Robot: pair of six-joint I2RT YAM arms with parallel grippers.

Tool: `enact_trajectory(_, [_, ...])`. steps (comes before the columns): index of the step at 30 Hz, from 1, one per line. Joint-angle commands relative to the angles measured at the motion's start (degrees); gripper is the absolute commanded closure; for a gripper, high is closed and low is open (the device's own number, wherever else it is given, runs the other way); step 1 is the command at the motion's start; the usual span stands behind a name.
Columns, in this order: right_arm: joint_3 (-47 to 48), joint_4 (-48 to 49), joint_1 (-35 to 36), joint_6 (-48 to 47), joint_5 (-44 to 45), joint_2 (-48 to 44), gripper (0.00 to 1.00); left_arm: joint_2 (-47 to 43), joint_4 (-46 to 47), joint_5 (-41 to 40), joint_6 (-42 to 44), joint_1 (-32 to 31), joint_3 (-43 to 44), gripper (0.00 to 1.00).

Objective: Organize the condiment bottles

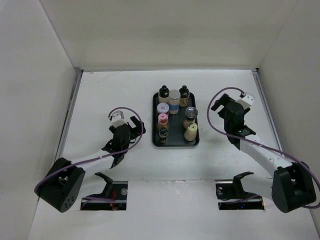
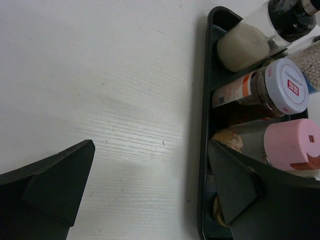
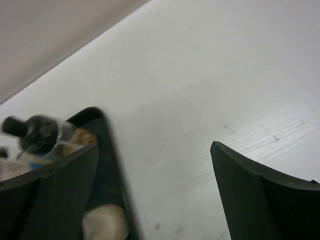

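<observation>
Several condiment bottles stand in a black tray (image 1: 155, 131): two black-capped bottles (image 1: 163, 93), a grey-capped blue-labelled jar (image 1: 174, 102), a white-capped jar (image 1: 163, 108), a pink-capped jar (image 1: 162, 120) and a cream bottle (image 1: 191, 132). My left gripper (image 1: 137, 127) is open and empty just left of the tray. In the left wrist view the gripper (image 2: 150, 186) spans bare table beside the tray's edge (image 2: 204, 150), with the pink cap (image 2: 292, 145) and white cap (image 2: 287, 85) at the right. My right gripper (image 1: 219, 104) is open and empty right of the tray. In the right wrist view the gripper (image 3: 155, 192) is over the table.
White walls enclose the table on the left, back and right. In the right wrist view the tray corner (image 3: 107, 145), a blurred black-capped bottle (image 3: 37, 132) and the cream bottle (image 3: 105, 223) lie by my left finger. Two floor openings with stands sit by the arm bases (image 1: 105, 187).
</observation>
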Motion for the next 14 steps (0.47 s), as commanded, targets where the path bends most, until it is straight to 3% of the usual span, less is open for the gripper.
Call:
enact_trajectory(1, [-2.5, 5.8, -4.2, 8.4, -1.4, 1.8, 0.0, -0.8, 0.1, -2.9, -0.3, 0.4, 2.1, 0.0])
enact_trajectory(14, [-9.6, 15.7, -2.6, 11.1, -4.4, 7.7, 0.0, -0.5, -2.4, -6.5, 0.2, 1.7, 3.3, 0.0])
